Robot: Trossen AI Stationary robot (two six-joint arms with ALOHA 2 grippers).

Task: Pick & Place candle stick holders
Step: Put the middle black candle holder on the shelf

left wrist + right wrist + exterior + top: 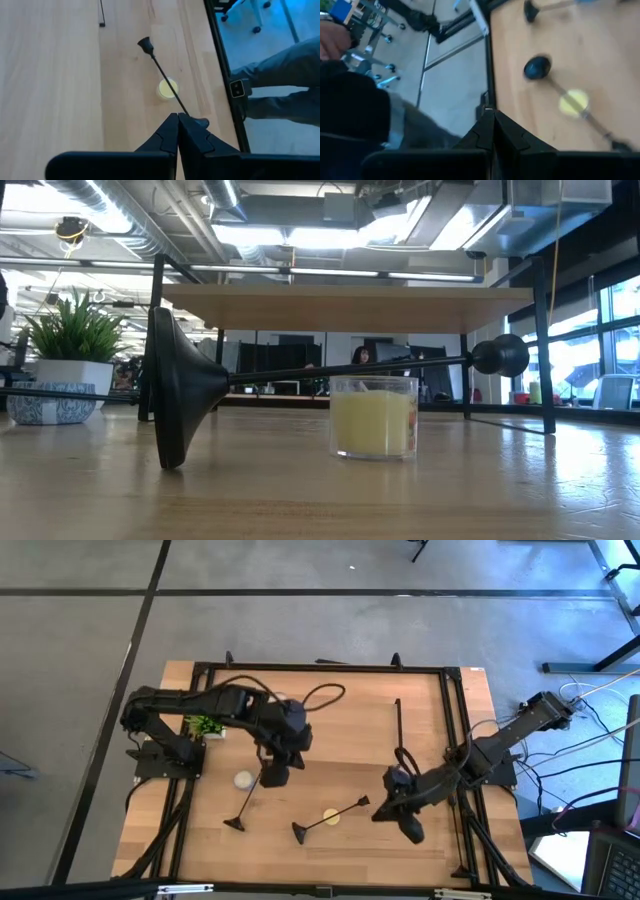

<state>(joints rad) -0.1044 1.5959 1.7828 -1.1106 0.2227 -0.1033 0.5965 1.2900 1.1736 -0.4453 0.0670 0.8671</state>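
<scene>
Left claw [273, 776]: fingers pressed together, empty, above the desk [420, 730]. Right claw [411, 830]: likewise pinched closed, apparently empty. Two candle stick holders [330, 819] [244, 804] lie toppled between; the first crosses a yellow candle [331, 817].

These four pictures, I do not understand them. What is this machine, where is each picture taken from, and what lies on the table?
It is a robot with two dark arms at a wooden table. One picture looks straight down, one looks level across the tabletop, and two come from cameras on the wrists. The left gripper hangs over the table's left half, and the right gripper is over the right half. Both have their fingers shut and hold nothing. Three black candle stick holders lie on their sides: one on the left, one in the middle across a yellow candle, one at the right edge, toward the front. A white candle and a small plant are also there.
</scene>
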